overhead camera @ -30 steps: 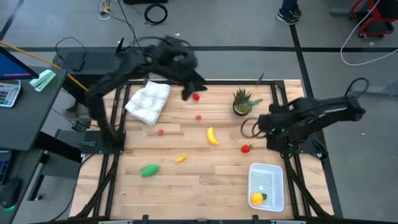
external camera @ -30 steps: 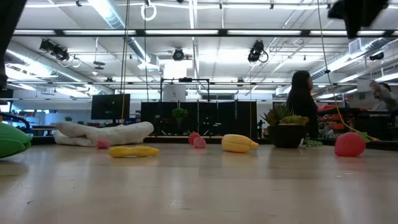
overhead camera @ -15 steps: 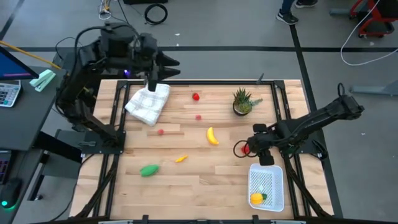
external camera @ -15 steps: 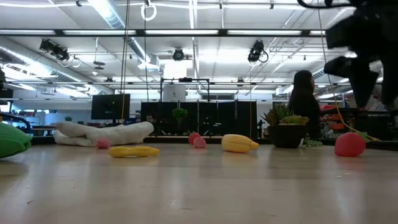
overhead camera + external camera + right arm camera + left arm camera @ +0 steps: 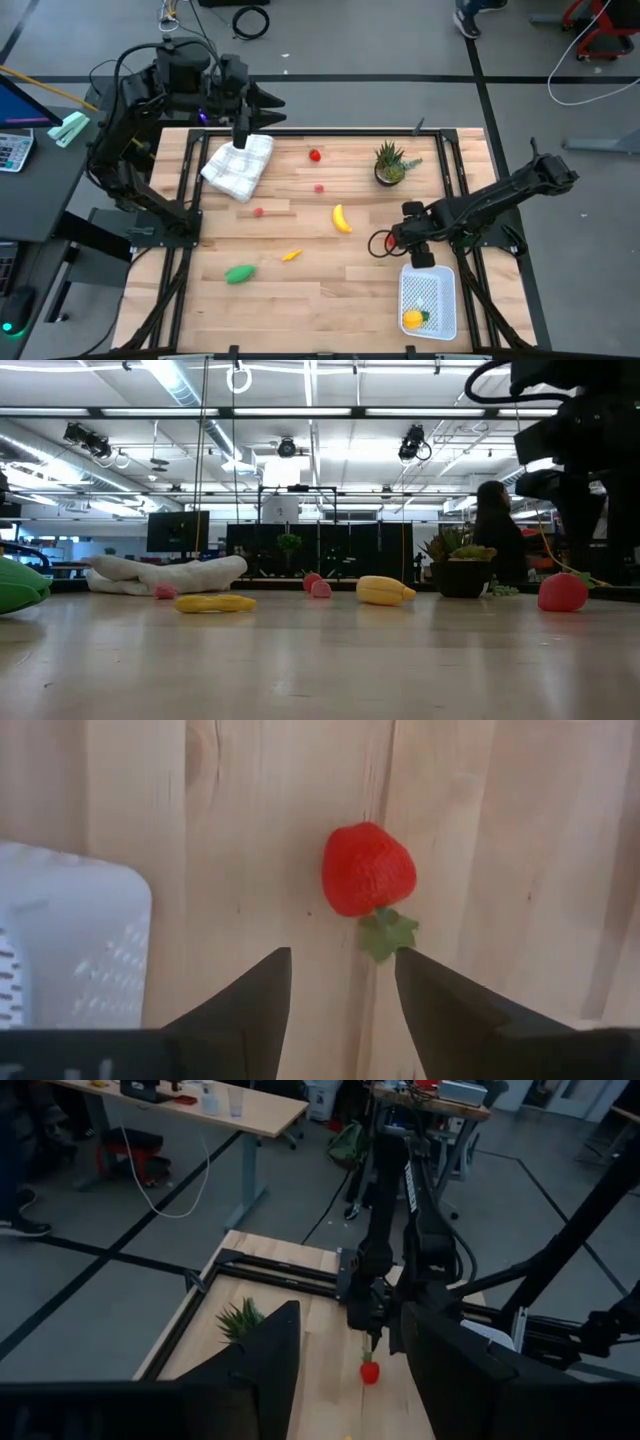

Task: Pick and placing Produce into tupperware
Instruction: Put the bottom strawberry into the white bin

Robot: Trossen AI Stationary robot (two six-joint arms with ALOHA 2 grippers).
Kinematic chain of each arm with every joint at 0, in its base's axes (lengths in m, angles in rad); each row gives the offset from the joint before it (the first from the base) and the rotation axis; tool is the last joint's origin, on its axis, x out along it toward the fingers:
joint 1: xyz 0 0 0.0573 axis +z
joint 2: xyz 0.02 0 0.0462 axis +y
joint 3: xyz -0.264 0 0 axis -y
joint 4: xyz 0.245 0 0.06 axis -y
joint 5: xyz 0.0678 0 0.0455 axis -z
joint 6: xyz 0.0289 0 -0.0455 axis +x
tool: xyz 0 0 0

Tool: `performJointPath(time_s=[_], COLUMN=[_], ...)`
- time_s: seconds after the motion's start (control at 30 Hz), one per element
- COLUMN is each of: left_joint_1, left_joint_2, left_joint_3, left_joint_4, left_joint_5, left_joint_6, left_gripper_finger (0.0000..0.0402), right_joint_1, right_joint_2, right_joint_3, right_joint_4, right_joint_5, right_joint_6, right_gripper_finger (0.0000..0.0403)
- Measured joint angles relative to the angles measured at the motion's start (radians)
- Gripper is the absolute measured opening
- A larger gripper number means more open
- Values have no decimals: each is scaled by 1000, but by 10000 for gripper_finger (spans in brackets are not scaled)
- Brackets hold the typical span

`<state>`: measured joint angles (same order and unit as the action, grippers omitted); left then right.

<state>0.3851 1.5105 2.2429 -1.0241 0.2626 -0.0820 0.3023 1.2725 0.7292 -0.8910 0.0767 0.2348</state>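
My right gripper (image 5: 340,958) is open and points down at the table, just short of a red strawberry (image 5: 368,870) that lies on its side on the wood beside the white tupperware (image 5: 428,300). The low view shows the strawberry (image 5: 562,592) below that gripper. Inside the tupperware sit a yellow piece (image 5: 412,320) and a green bit. A banana (image 5: 342,218), an orange piece (image 5: 291,255), a green oblong piece (image 5: 240,273) and small red pieces (image 5: 315,155) lie spread over the table. My left gripper (image 5: 270,105) is open and held high at the far left edge.
A white checked cloth (image 5: 240,165) lies at the far left, and a spiky potted plant (image 5: 389,163) stands at the far right. A cable loop (image 5: 380,243) hangs beside the right gripper. Bare wood stretches along the near edge between the green piece and the tupperware.
My right arm has come down over the strawberry beside the tupperware. My left arm has drawn back from above the far middle of the table to the far left edge. No produce has moved.
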Motion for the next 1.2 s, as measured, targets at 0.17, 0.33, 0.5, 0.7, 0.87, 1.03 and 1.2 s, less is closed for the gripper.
performJointPath(time_s=[0.17, 0.33, 0.5, 0.7, 0.87, 1.03, 1.2], left_joint_1=[0, 0, 0, 0, 0, 0, 0], left_joint_2=[0, 0, 0, 0, 0, 0, 0], left_joint_3=[0, 0, 0, 0, 0, 0, 0], left_joint_4=[0, 0, 0, 1, 1, 1, 1], left_joint_5=[0, 0, 0, 0, 0, 0, 0], left_joint_6=[0, 0, 0, 0, 0, 0, 20], left_gripper_finger=[184, 182, 177, 178, 175, 176, 177], right_joint_1=[-10, -38, -73, -93, -91, -91, -91], right_joint_2=[61, 108, 116, 116, 116, 116, 116], right_joint_3=[0, 0, 0, 0, -3, -14, -14], right_joint_4=[7, 7, 7, 7, 23, 43, 53], right_joint_5=[0, 30, 87, 82, 74, 69, 67], right_joint_6=[0, 16, 34, 34, 25, 22, 23], right_gripper_finger=[189, 189, 189, 189, 189, 189, 189])
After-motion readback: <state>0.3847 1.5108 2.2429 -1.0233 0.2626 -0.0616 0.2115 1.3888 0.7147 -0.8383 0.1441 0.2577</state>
